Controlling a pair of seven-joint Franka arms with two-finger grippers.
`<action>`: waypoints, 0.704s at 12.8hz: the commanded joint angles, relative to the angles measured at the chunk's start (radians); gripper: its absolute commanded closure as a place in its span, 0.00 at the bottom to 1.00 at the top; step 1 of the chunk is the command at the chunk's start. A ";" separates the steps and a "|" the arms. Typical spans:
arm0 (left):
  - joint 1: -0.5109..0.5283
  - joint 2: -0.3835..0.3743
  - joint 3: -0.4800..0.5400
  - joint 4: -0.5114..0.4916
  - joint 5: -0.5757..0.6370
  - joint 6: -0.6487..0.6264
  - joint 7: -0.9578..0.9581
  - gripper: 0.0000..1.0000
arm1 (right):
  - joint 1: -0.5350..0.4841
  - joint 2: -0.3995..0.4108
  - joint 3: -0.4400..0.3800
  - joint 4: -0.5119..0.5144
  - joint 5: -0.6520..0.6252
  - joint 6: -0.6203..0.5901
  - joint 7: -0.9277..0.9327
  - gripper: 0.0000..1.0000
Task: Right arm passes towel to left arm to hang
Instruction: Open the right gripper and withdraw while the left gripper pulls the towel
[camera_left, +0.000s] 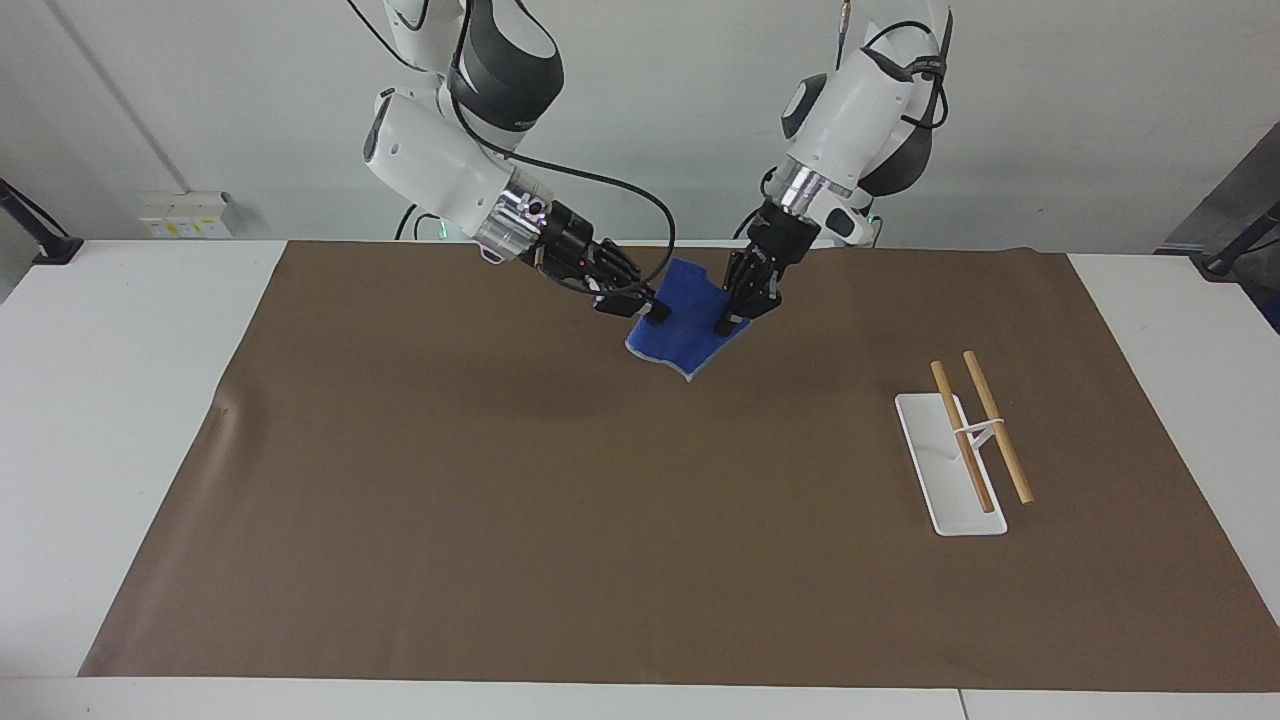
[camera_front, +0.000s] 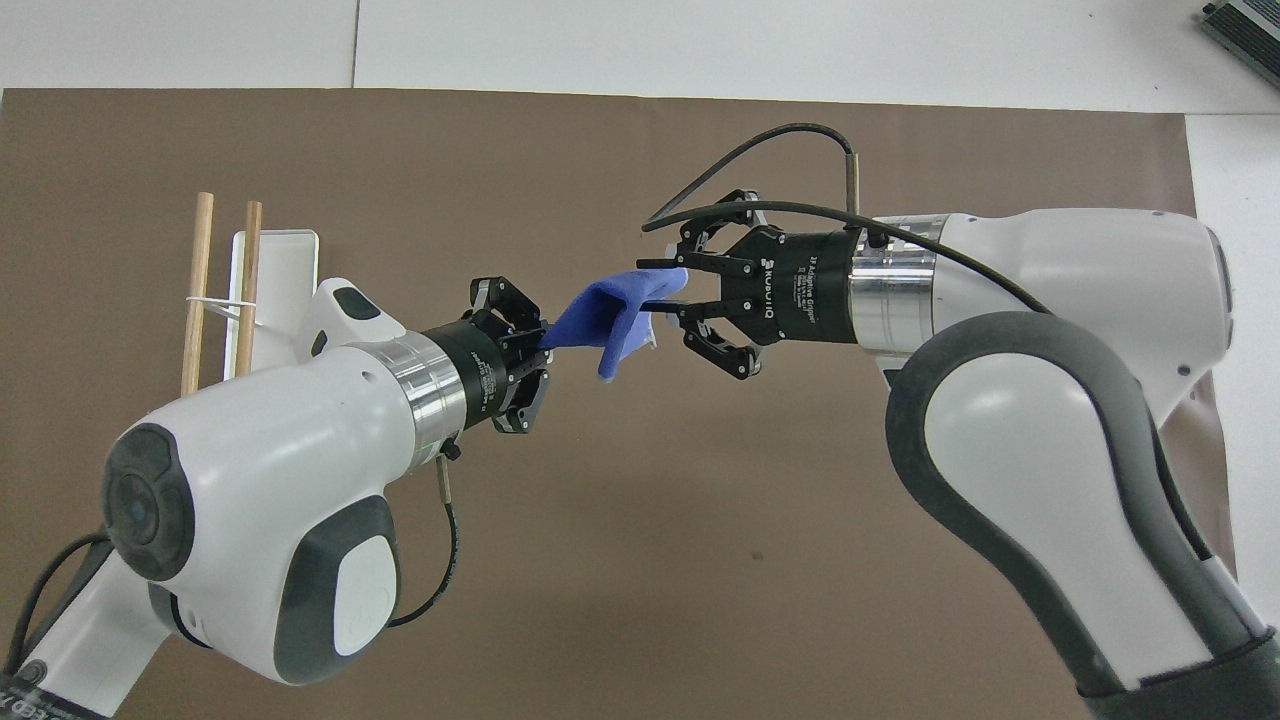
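The royal-blue towel (camera_left: 683, 335) hangs in the air over the brown mat's edge nearest the robots, stretched between both grippers. My left gripper (camera_left: 733, 318) is shut on the towel's end toward the left arm's end of the table; in the overhead view (camera_front: 540, 350) its fingers are pinched on the cloth (camera_front: 610, 310). My right gripper (camera_left: 650, 308) is at the towel's other end. In the overhead view (camera_front: 668, 288) its fingers stand apart, and the cloth still lies against one of them.
A white rack base (camera_left: 940, 490) with two wooden bars (camera_left: 995, 425) stands on the brown mat (camera_left: 500, 480) toward the left arm's end; it also shows in the overhead view (camera_front: 275, 260). White tabletop surrounds the mat.
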 joint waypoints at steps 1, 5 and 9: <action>-0.010 -0.007 0.013 -0.016 -0.013 0.027 0.126 1.00 | 0.000 -0.011 -0.001 -0.003 0.010 0.007 -0.036 0.36; 0.033 0.008 0.017 -0.013 -0.013 0.073 0.313 1.00 | 0.000 -0.022 -0.002 -0.003 -0.007 0.006 -0.094 0.11; 0.163 0.012 0.017 -0.016 -0.011 0.060 0.746 1.00 | 0.000 -0.039 -0.002 0.001 -0.253 0.013 -0.403 0.00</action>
